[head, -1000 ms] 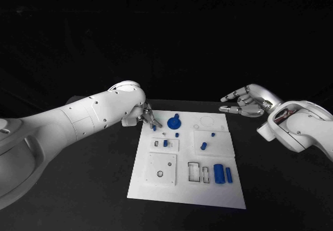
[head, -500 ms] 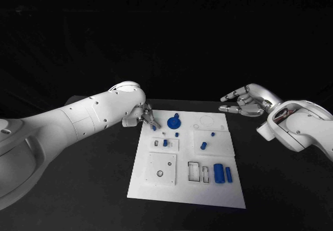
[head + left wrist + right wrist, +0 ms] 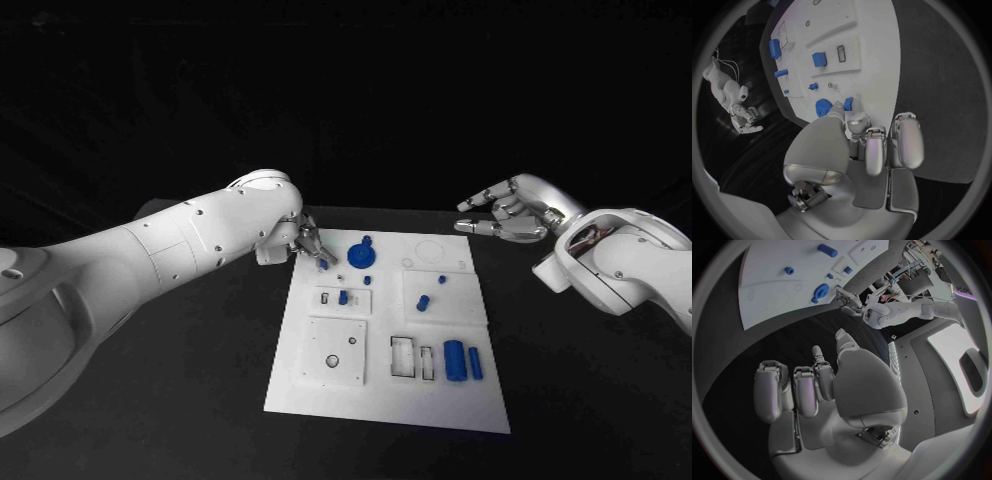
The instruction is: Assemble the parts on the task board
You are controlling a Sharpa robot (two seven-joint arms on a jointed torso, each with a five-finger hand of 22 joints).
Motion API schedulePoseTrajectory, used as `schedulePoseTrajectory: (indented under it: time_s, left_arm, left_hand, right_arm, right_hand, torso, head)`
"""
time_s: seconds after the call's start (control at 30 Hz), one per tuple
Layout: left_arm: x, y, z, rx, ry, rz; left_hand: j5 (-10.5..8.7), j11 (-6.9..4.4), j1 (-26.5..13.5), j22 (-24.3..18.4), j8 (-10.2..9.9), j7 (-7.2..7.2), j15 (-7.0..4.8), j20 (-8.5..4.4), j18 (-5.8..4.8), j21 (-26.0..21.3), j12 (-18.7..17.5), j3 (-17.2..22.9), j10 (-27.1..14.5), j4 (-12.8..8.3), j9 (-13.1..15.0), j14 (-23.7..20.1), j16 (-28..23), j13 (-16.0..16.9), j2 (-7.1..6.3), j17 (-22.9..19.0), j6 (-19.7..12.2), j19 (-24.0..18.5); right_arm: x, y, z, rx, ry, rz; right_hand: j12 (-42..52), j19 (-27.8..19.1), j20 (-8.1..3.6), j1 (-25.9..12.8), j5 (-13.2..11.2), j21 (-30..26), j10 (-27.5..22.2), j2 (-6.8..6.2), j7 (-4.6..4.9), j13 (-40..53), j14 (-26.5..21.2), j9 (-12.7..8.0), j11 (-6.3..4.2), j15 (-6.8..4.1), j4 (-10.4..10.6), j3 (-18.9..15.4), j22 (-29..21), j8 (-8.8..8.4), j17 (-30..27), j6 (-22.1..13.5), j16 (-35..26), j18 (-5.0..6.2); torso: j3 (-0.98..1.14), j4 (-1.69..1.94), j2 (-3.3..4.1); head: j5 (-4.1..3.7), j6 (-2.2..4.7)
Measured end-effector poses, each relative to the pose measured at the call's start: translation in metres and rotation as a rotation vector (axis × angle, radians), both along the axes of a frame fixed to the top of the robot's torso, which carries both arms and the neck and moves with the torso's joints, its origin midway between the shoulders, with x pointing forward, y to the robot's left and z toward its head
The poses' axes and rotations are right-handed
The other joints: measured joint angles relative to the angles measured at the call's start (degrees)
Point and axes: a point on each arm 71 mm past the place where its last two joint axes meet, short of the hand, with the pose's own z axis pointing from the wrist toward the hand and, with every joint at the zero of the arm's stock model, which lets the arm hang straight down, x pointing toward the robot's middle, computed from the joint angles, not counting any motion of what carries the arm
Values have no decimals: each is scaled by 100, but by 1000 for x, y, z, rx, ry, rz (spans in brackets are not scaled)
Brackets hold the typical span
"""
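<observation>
A black table [image 3: 173, 400] under dark surroundings carries the flat white rectangular task board [image 3: 387, 400], lying lengthwise away from the robot. Small blue plastic parts [image 3: 454, 359] sit scattered across it — two cylinders lying flat near the right edge, a round gear-like piece [image 3: 361, 254] at the far end. The left hand [image 3: 300, 243] reaches over the board's far left corner, fingertips pinching a small blue peg [image 3: 848, 104]. The right hand [image 3: 508, 214] hovers beyond the board's far right corner — fingers loosely curled, holding nothing.

Robot lab test bench.
Black table [image 3: 173, 400] under dark backdrop; white task board [image 3: 433, 400] with blue parts [image 3: 454, 360] at its centre; white panelled equipment beyond the table, right wrist view.
</observation>
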Motion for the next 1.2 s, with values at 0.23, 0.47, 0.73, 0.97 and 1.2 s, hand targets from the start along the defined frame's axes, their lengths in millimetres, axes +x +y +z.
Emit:
schedulePoseTrajectory:
  time_s: [0.23, 0.47, 0.73, 0.97, 1.2]
  left_arm:
    - [0, 0, 0, -11, 0, 9]
    - [-4, 1, 2, -42, -8, 10]
    - [-15, -5, 5, -100, -42, -7]
    - [-23, -5, 5, -132, -69, -9]
    - [-38, -2, 4, -146, -102, -25]
  left_hand:
    - [35, -68, 411, 8, 119, -94, -103, -54, 1, 0, 42, 403, -20, -194, 115, 1, 0, 15, -19, 0, -94, -8]
    - [-197, -73, 700, 8, 281, -60, -103, -62, 0, 0, 10, 1003, -31, 23, 129, 0, 0, -12, -113, -1, -247, -1]
    - [-400, -75, 423, 7, 372, -50, -103, -61, 1, 0, 10, 1768, 13, 148, 443, 0, 0, -5, -437, -1, -257, -1]
    - [-404, -75, 262, 6, 383, -49, -103, -61, 0, 23, 11, 2157, 14, 66, 594, 0, 0, -5, -597, -1, -258, -1]
    - [-404, -78, 227, 6, 406, -39, -103, -61, 1, 67, 77, 2225, 58, 52, 615, 0, 0, 40, -632, -1, -267, -2]
  right_arm:
    - [0, 0, 0, 0, 1, 0]
    - [1, -1, -1, -2, 2, -1]
    - [1, -1, -1, -3, 6, -2]
    - [1, -1, -2, -4, 9, -1]
    - [1, -2, -3, -7, 13, -2]
  right_hand:
    - [0, 0, 0, 0, 0, 0, 0, 0, 0, 0, 0, 0, 0, 0, 0, 0, -5, 0, 0, 0, 0, 0]
    - [0, 0, 0, 0, 0, 0, 0, 0, 0, -1, 0, 0, 0, 0, 0, 0, -5, 0, 4, 0, 0, 0]
    - [0, 0, 0, 0, 0, 0, 0, 0, 0, -1, 0, 0, 0, 0, 0, 0, -5, 0, 4, 0, 0, 0]
    - [0, 0, 0, 0, 0, 0, 0, 0, 0, -1, 0, 0, 0, 0, 0, 0, -5, 0, 3, 0, 0, 0]
    - [0, 0, 0, 0, 0, 0, 0, 0, 0, -2, 0, 0, 0, 0, 0, 0, -5, 0, 3, 0, 0, 0]
  torso:
    - [2, -1, 0]
    - [4, 0, -5]
    - [7, 19, -18]
    - [11, 29, -38]
    - [15, 37, -41]
  head:
    - [-3, 4]
    - [-4, 8]
    - [-1, -2]
    - [19, -1]
    - [6, -12]
